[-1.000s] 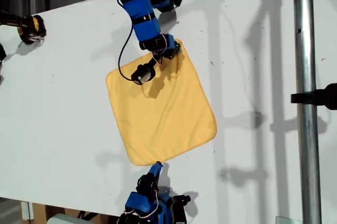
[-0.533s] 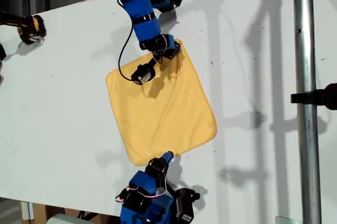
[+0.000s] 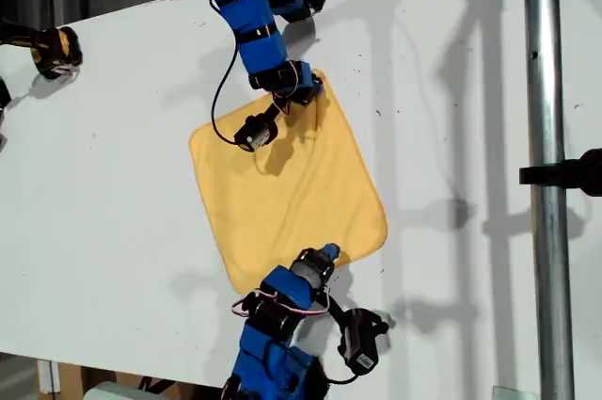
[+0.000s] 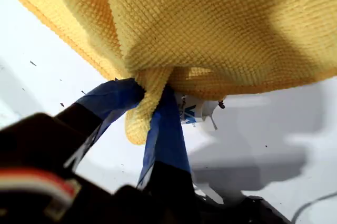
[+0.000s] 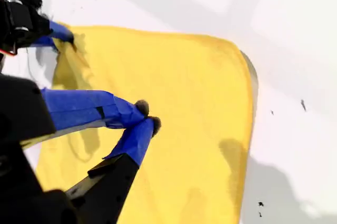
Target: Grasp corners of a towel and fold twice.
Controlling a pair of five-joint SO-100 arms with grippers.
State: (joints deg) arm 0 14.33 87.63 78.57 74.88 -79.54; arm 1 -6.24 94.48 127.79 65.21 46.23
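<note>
The mustard-yellow towel [image 3: 292, 193] lies flat on the white table as a diamond. My first gripper [image 3: 310, 89] reaches in from the exterior view's top and is shut on the towel's top corner [image 4: 138, 124], which bunches between the blue fingers [image 4: 166, 129]. My second gripper [image 3: 327, 252] comes from the exterior view's bottom and hovers over the towel [image 5: 184, 129] just inside its lower right edge. Its fingertips [image 5: 142, 108] are together with no cloth between them. The left corner [image 3: 196, 141], right corner [image 3: 381, 231] and bottom corner [image 3: 240, 285] lie free.
A metal pole [image 3: 546, 174] with a black clamp [image 3: 574, 172] runs down the exterior view's right. A black and yellow object [image 3: 52, 50] sits at the table's upper left edge in that view. The second arm's camera [image 3: 362, 344] hangs off beside it.
My second gripper has moved up and to the exterior view's right, from off the towel's bottom corner to over its lower right edge. The first gripper has held still on the top corner.
</note>
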